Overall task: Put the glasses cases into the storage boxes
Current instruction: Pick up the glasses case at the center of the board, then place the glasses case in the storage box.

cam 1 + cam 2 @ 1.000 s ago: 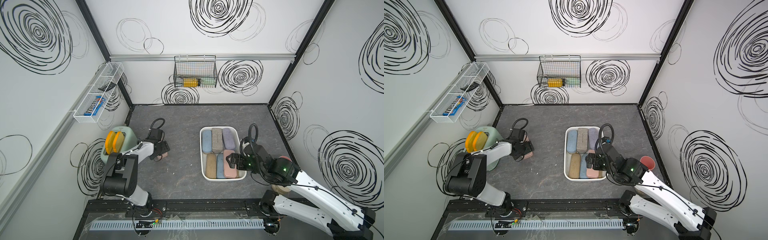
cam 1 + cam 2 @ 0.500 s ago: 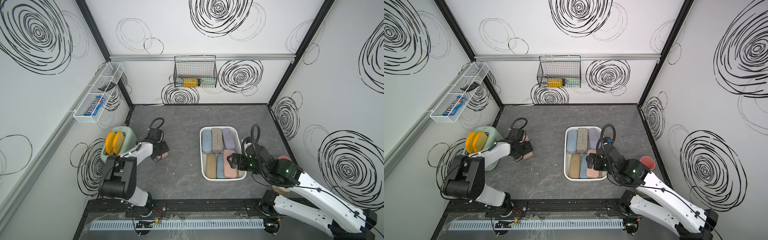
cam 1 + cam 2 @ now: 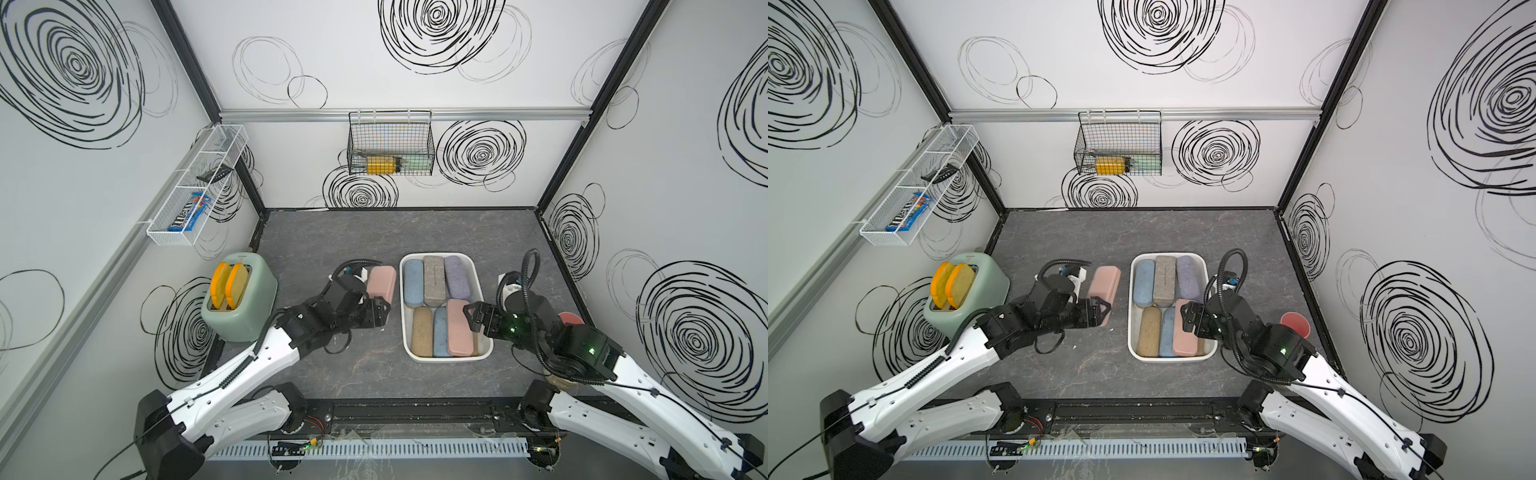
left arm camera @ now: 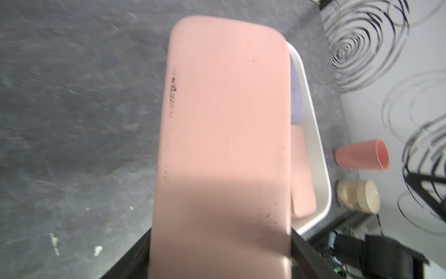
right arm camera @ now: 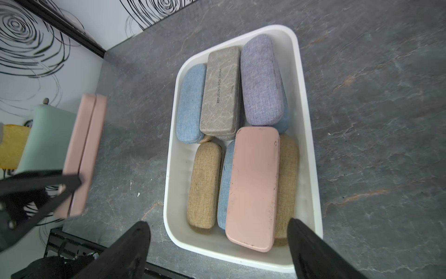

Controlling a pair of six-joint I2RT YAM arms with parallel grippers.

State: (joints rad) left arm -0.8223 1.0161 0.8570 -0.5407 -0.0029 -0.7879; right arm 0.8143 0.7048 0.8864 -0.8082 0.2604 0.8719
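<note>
The carrying step is judged to be in hand: a pink case [image 3: 382, 279] is pinched at its near end by the left gripper [image 3: 375, 316] and appears raised off the table [image 3: 332, 232], just beside the left wall of the white tub [image 3: 440, 256] — not yet over it. The tub is crowded with cases, a second pink case [image 5: 253, 188] lying atop the near row. The right gripper [image 3: 478, 322] is held over the tub's near right corner, jaws spread and empty. Next, the held case must be carried across the rim and a resting place found before release.
</note>
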